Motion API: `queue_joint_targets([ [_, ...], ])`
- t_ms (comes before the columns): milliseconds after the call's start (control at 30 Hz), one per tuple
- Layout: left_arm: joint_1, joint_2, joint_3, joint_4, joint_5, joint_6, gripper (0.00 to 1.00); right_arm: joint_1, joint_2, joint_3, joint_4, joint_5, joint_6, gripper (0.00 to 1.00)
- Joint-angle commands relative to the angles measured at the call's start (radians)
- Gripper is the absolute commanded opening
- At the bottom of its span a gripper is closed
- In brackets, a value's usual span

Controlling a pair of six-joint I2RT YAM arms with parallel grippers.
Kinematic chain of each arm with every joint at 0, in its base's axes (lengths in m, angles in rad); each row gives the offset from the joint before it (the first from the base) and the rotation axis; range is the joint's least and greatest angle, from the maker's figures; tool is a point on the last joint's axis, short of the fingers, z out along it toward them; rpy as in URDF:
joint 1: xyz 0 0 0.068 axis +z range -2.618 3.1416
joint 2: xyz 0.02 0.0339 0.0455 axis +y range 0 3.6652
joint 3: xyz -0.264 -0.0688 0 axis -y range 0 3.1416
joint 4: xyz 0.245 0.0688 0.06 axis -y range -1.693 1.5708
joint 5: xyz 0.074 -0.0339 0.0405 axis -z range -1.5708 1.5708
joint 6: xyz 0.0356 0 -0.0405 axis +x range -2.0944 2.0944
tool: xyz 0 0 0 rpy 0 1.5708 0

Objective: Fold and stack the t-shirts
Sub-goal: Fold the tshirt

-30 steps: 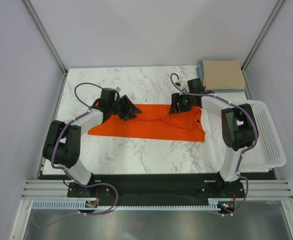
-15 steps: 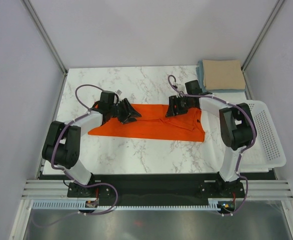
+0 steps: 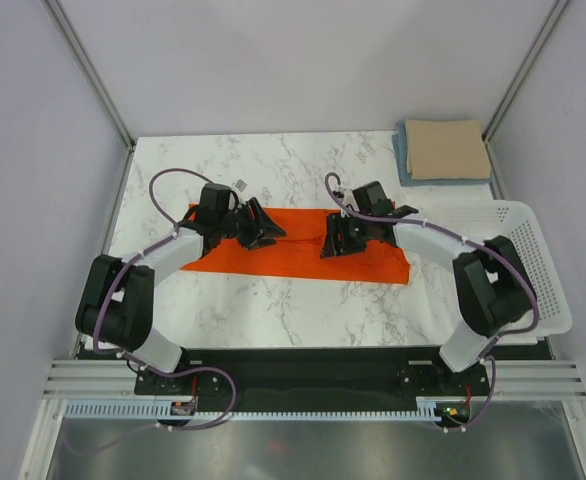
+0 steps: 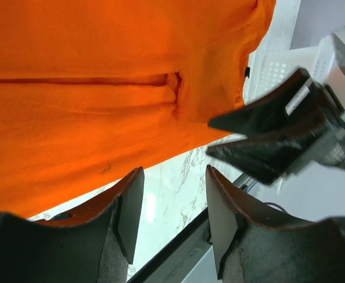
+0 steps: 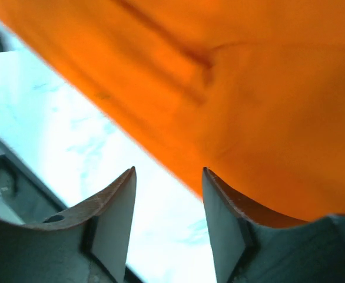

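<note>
The bright orange t-shirt (image 3: 293, 258) lies as a long flat band across the middle of the marble table (image 3: 273, 165). My left gripper (image 3: 260, 228) hovers over its left part, open and empty; in the left wrist view (image 4: 173, 177) the shirt (image 4: 90, 88) fills the upper left. My right gripper (image 3: 335, 240) is over the shirt's right half, open and empty; in the right wrist view (image 5: 168, 174) it sits at the shirt's (image 5: 255, 82) edge. The folded tan-beige t-shirt (image 3: 448, 148) rests on the folded light blue t-shirt (image 3: 405, 160) at the back right corner.
A white perforated basket (image 3: 548, 290) stands at the right edge of the table, beside the right arm. The right gripper (image 4: 278, 141) shows in the left wrist view, close to the shirt's far end. Walls close in the back and both sides.
My right gripper has moved left and toward the near side over the orange shirt. My left gripper has shifted only slightly. The shirt lies as flat as before.
</note>
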Motion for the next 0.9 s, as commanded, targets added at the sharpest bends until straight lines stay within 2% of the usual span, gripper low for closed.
queue_joint_targets([
  [0, -0.041, -0.023, -0.004, 0.029, 0.0, 0.019, 0.53, 0.059, -0.168, -0.069, 0.024, 0.121, 0.199, 0.55],
  [133, -0.104, 0.014, 0.019, 0.031, -0.034, 0.004, 0.53, 0.059, -0.285, -0.109, -0.008, 0.292, 0.323, 0.52],
  [333, -0.216, 0.123, 0.091, 0.037, -0.086, 0.001, 0.53, 0.014, -0.291, -0.092, -0.148, 0.573, 0.406, 0.53],
  [433, -0.234, 0.196, 0.137, 0.039, -0.066, 0.021, 0.52, -0.051, -0.302, -0.124, -0.162, 0.615, 0.417, 0.53],
  [600, -0.259, 0.293, 0.213, 0.04, -0.051, 0.027, 0.49, -0.14, -0.346, -0.201, -0.153, 0.642, 0.417, 0.42],
  [867, -0.271, 0.401, 0.299, 0.04, -0.028, 0.028, 0.48, -0.162, -0.333, -0.267, -0.084, 0.635, 0.445, 0.39],
])
